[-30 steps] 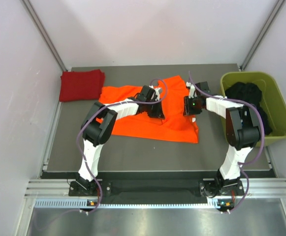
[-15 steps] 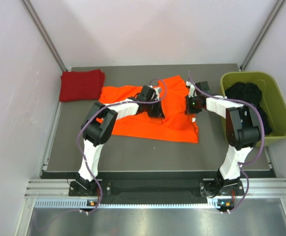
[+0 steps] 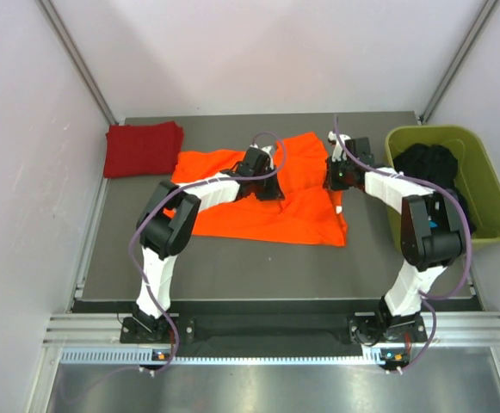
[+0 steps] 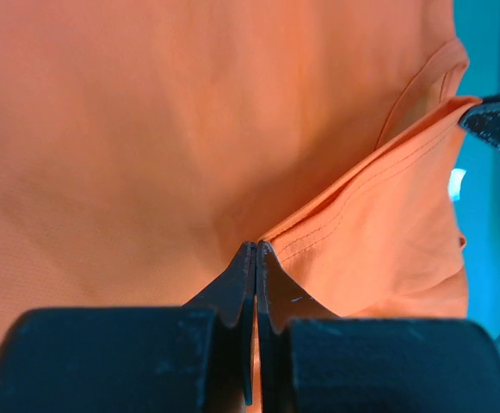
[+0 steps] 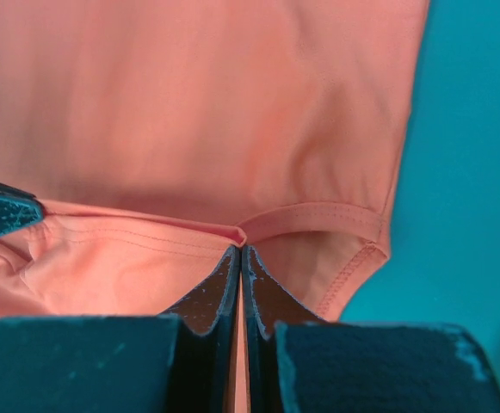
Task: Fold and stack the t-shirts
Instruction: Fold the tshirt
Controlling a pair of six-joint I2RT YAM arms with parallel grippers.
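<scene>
In the middle of the dark grey surface [image 3: 232, 258], the bright orange short-sleeved t-shirt [image 3: 258, 215] lies spread wide and mostly flat. Its far edge is rumpled where the two arms meet it.

The left tool [image 3: 270, 188] is down on the shirt near its centre. From the left wrist camera, this tool [image 4: 256, 245] has its two dark fingers pressed tight together, pinching a stitched hem of the orange cloth [image 4: 146, 129] between their tips. From the pinch, a folded flap runs off toward the right.

The right tool [image 3: 335, 176] sits at the shirt's far right part. From its own wrist camera it [image 5: 240, 249] is likewise clamped closed, with a hemmed edge of the fabric [image 5: 189, 86] caught at the point where the fingers meet. The hem curves away to the right of the grip, with bare surface showing beyond it.

Each wrist camera catches a dark tip of the other tool at the edge of its view, so the two grips are near one another along the same edge.

The dark red t-shirt [image 3: 143, 148] lies folded into a neat square at the far left corner of the surface, apart from the orange one.

On the right, off the surface edge, stands an olive-green plastic tub [image 3: 430, 131] with dark clothing [image 3: 435, 163] heaped inside.
</scene>
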